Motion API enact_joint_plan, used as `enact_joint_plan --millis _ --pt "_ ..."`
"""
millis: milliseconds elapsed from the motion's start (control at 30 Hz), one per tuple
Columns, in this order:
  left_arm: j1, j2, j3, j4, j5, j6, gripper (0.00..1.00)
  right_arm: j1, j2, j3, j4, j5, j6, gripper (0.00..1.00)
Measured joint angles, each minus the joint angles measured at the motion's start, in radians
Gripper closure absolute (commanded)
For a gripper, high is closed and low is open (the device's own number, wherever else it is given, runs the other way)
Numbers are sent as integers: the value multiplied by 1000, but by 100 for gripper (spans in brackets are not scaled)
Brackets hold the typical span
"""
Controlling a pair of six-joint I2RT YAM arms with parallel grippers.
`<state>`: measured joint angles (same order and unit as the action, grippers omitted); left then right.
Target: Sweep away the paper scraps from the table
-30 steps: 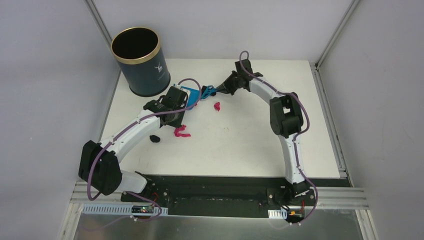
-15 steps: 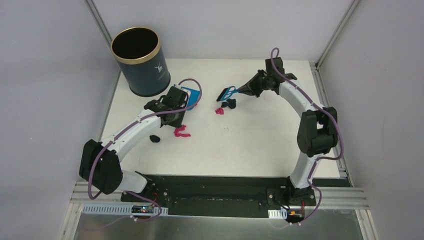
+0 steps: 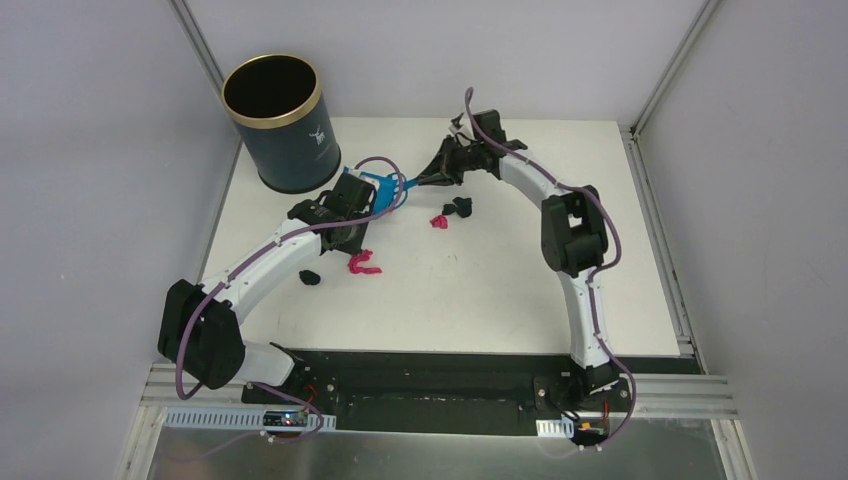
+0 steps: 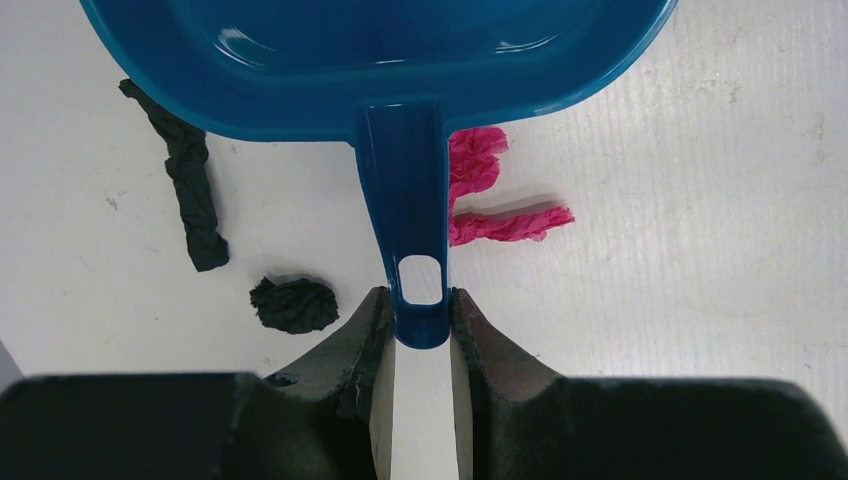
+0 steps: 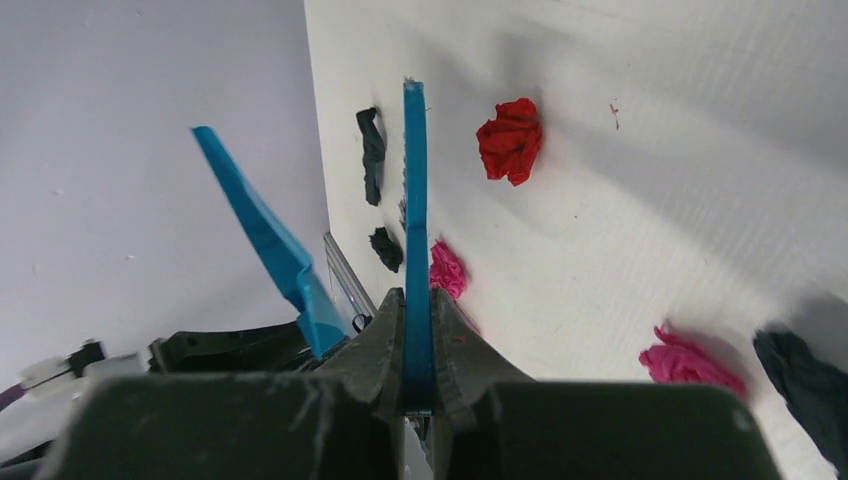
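The left gripper point(image 4: 420, 318) is clamped on the dustpan point(image 4: 380, 60) handle, presenting its mouth, I'd say to catch. The right gripper point(image 5: 417, 335) pinches the brush point(image 5: 415, 180). Paper scraps point(image 3: 437, 221) lie on the table point(image 3: 480, 290), four to seven o'clock of the pan.

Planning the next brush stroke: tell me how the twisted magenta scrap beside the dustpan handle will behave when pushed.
The magenta scrap is thin crumpled paper, so probably light and quick to skid on the smooth table. Its long twisted shape may pivot or roll instead of travelling straight. It looks soft and could flatten under pressure.
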<state>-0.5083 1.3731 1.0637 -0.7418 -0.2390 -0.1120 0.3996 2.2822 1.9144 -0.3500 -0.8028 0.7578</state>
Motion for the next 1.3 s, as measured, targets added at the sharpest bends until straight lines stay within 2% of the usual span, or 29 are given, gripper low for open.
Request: enact_joint_plan --millis 267,500,767,933,1100,1300 --pt "0 -1 0 0 -17 1 100 63 156 130 -23 -17 1 100" --pt "0 -1 0 0 -17 2 100 62 172 119 -88 64 5 100" --pt "0 -1 2 -2 -11 16 100 17 -40 -177 -153 161 38 100" --pt "0 -1 8 -10 -1 19 100 -33 -208 -337 -186 177 -30 100" --pt "0 -5 8 -19 2 18 100 -48 -286 -390 -151 64 -85 100" --pt "0 -20 8 -20 2 18 100 71 -293 -390 -110 -15 -125 100"
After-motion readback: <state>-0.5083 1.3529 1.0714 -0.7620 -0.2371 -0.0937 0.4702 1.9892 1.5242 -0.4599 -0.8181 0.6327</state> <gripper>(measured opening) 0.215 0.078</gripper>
